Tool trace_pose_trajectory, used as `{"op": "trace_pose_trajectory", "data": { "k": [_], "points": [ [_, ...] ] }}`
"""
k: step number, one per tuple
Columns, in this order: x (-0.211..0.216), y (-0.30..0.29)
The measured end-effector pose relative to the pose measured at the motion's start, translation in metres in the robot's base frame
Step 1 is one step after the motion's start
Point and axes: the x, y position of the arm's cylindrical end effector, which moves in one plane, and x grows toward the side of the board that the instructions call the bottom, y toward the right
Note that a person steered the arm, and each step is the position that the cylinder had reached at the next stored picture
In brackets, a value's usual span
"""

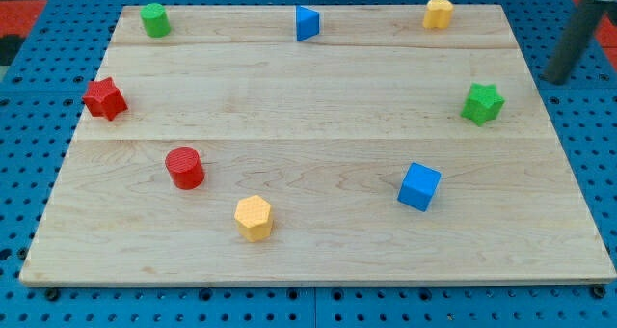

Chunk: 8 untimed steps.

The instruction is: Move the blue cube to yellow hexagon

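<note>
The blue cube (419, 186) sits on the wooden board (318, 96) at the lower right. The yellow hexagon (254, 218) lies to the view's left of it, near the board's bottom edge, well apart from the cube. My tip (556, 80) is at the view's upper right, off the board's right edge, far above and to the right of the blue cube. It touches no block.
A green star (482, 103) is at the right. A yellow block (438, 13), a blue triangular block (307, 23) and a green cylinder (154, 20) line the top edge. A red star (104, 98) and a red cylinder (184, 167) are at the left.
</note>
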Motion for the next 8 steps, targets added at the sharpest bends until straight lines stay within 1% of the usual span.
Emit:
{"op": "trace_pose_trajectory", "data": {
  "k": [1, 2, 3, 4, 5, 6, 7, 8],
  "points": [
    [0.025, 0.0],
    [0.093, -0.065],
    [0.106, -0.165],
    [0.135, -0.252],
    [0.166, -0.217],
    [0.174, -0.216],
    [0.179, -0.153],
    [0.213, -0.212]
  ]
}}
